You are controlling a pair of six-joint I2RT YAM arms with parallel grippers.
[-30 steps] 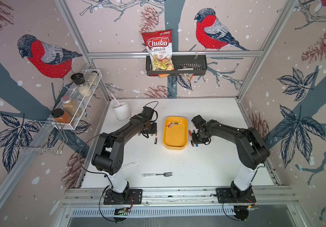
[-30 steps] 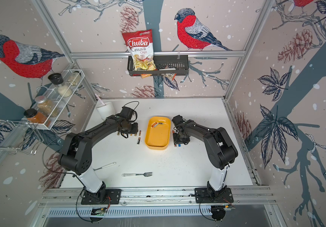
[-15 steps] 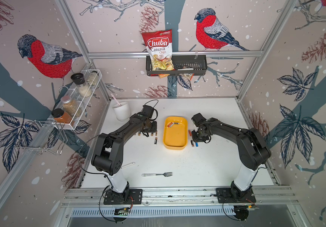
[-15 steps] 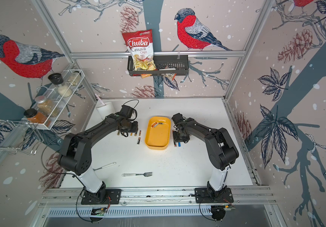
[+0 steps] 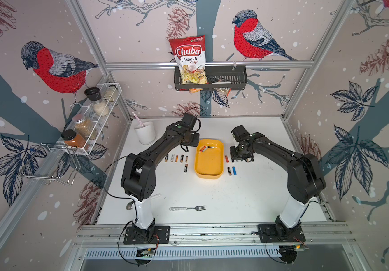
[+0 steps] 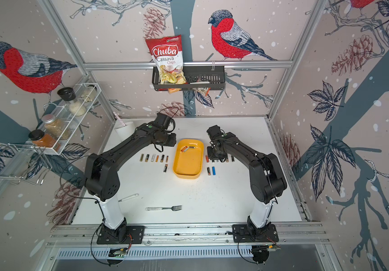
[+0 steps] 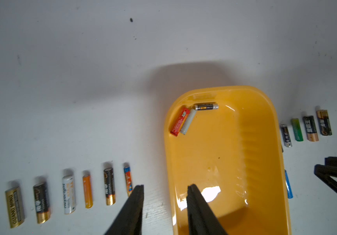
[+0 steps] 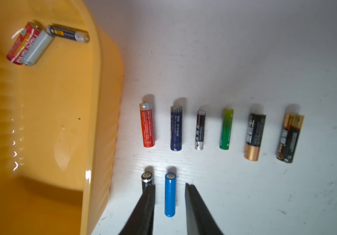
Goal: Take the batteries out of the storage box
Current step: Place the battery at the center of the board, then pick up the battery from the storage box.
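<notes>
Right gripper (image 8: 169,185) parted raised clear above the blue battery (image 8: 170,195), not clamping; judged a placed item. Left gripper (image 7: 166,185) parted, empty, at the storage box (image 7: 265,162) rim; three batteries (image 7: 185,124) lie inside, likely its target.

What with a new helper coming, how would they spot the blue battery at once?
Find the yellow storage box mid-table. On its right-arm side, two batteries lie apart from the longer row, nearer the fork. The blue battery is the outer one: plain bright blue, unlike its black neighbour.
</notes>
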